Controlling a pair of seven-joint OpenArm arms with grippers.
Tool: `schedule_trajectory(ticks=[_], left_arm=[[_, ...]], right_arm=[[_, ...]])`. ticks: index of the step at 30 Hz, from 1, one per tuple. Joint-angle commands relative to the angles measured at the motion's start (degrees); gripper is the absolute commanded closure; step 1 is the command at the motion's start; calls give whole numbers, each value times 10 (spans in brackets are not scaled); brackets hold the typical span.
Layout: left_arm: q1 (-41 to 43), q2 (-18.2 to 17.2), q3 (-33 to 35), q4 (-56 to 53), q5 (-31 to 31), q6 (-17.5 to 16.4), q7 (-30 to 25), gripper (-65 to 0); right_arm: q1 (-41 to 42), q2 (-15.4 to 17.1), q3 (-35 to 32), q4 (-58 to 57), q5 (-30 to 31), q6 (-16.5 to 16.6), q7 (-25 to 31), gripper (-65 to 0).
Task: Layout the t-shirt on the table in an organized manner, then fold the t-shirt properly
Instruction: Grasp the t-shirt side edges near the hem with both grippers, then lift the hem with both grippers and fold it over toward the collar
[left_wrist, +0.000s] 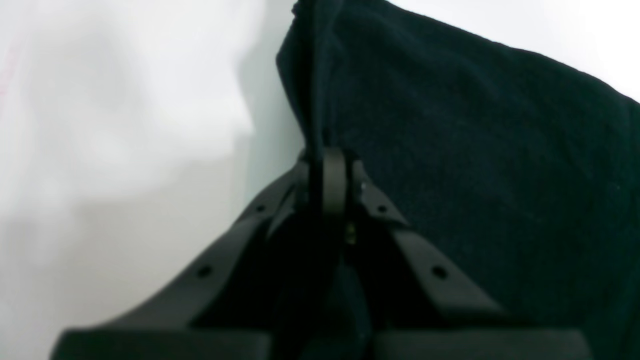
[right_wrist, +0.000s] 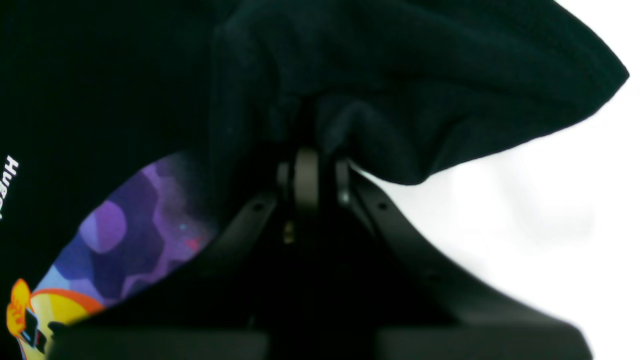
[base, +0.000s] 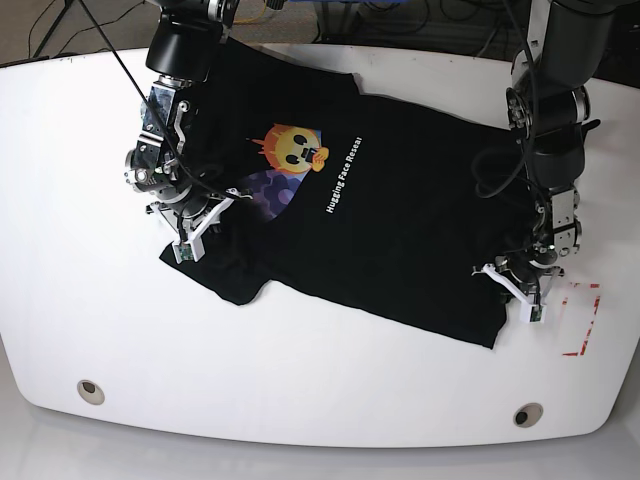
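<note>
The white table (base: 80, 300) is seen from above in the base view, and the black t-shirt (base: 400, 230) is taken as the landmark; it is spread almost flat across the middle of the tabletop, graphic side up. Left of the t-shirt and toward the near edge, a round metal grommet (base: 90, 391) is set into the table. On the shirt's left part, an orange-yellow flaming face graphic (base: 295, 148) is printed, with a purple patch (base: 268, 190) just below it and a line of white lettering (base: 343, 172) just to its right. Right of the shirt's near corner, a second grommet (base: 527, 414) is seen near the table edge, and a red dashed mark (base: 582, 320) lies just beyond the shirt's right hem. Dark cables (base: 500, 160) are draped over the shirt's right part, beside the arm there.

At the shirt's left edge, near the sleeve, the right gripper (right_wrist: 306, 142) is closed on the fabric: in the right wrist view its jaws are seen pressed together, with a bunched fold of black cloth pinched between them and lifted off the table, the purple patch lying just beside the fingers (right_wrist: 240, 220).

At the shirt's right hem, the left gripper (left_wrist: 330, 150) is likewise clamped onto the fabric: in the left wrist view the jaws are drawn tight on a raised ridge of the hem, with bare table to one side of it.
</note>
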Motion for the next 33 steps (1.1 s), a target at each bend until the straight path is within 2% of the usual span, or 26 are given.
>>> schedule_trajectory(ticks=[1,4,6,13,22,26,29,33], left_arm=[[5,-3,0,33,11,3,21,0],[24,-3,-1,77,11,3,26,0],[37,-5,-1,120,10,-2,53,0],[102,-7,-58,300,-3,-74,163,0],[155,-7,-96,458,-2,-110,234,0],[158,-6,-96,527,-4,-114,273,0],[153,-4,-96,579,-4,-118,306,0],[122,2,-94,661,-4,-118,353,0]], right_arm=[[-2,3,-1,35,-1,9,5,0],[-14,2,-1,67,0,12,4,0],[-22,-5,-1,94,0,12,3,0],[-67,-8,-1,170,-1,12,1,0],[-109,-8,-1,234,-1,12,1,0],[-103,-5,-1,246,-5,12,1,0],[-80,10,-2,249,-3,12,1,0],[-28,25,-3,249,-1,12,-29,0]])
